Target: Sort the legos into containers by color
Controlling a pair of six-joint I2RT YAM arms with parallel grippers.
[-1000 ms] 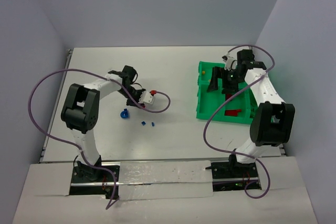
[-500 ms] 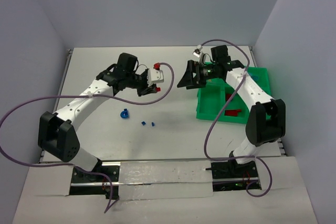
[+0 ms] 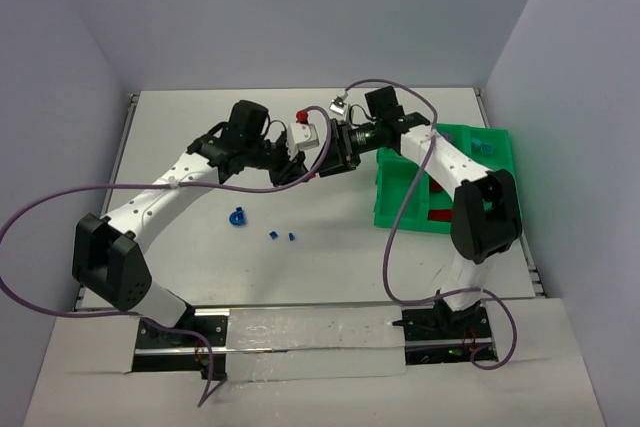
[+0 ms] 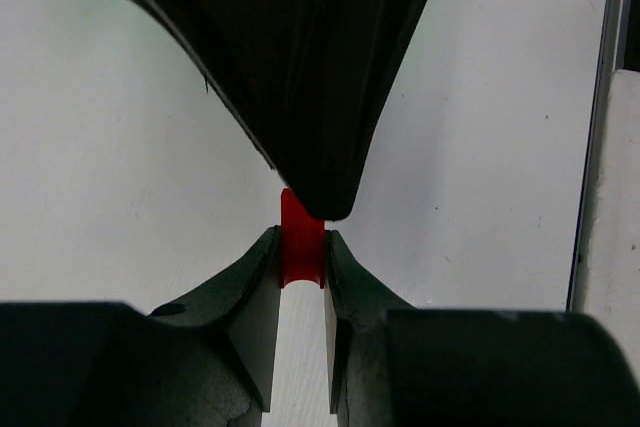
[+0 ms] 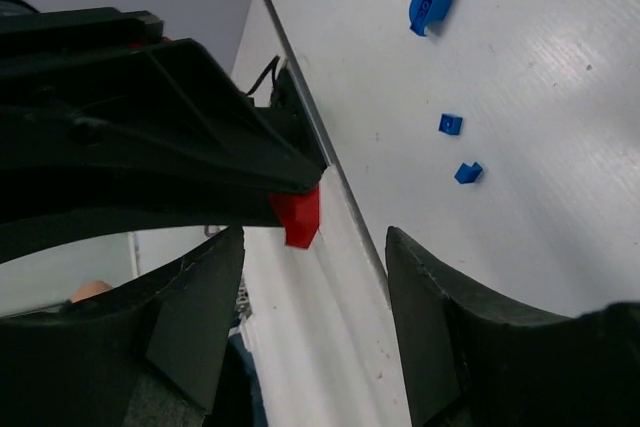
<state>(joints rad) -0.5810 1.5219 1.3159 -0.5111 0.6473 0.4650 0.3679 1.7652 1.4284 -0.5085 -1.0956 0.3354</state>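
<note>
My left gripper (image 4: 302,265) is shut on a small red brick (image 4: 302,239) and holds it in the air over the middle of the table. The brick also shows in the right wrist view (image 5: 298,217), at the tip of the left fingers (image 5: 150,147). My right gripper (image 5: 320,297) is open, its jaws wide on either side of the brick and not touching it. In the top view the left gripper (image 3: 303,165) and right gripper (image 3: 332,153) meet tip to tip, left of the green tray (image 3: 400,209); the brick just shows there.
A round blue piece (image 3: 237,216) and two tiny blue bricks (image 3: 271,236) (image 3: 291,237) lie on the table below the left arm. The tray holds a red piece (image 3: 440,215) and a blue piece (image 3: 478,145). Purple cables loop around both arms.
The left gripper lifted off the table and swung right and up. The right gripper left the tray and moved left to meet it.
</note>
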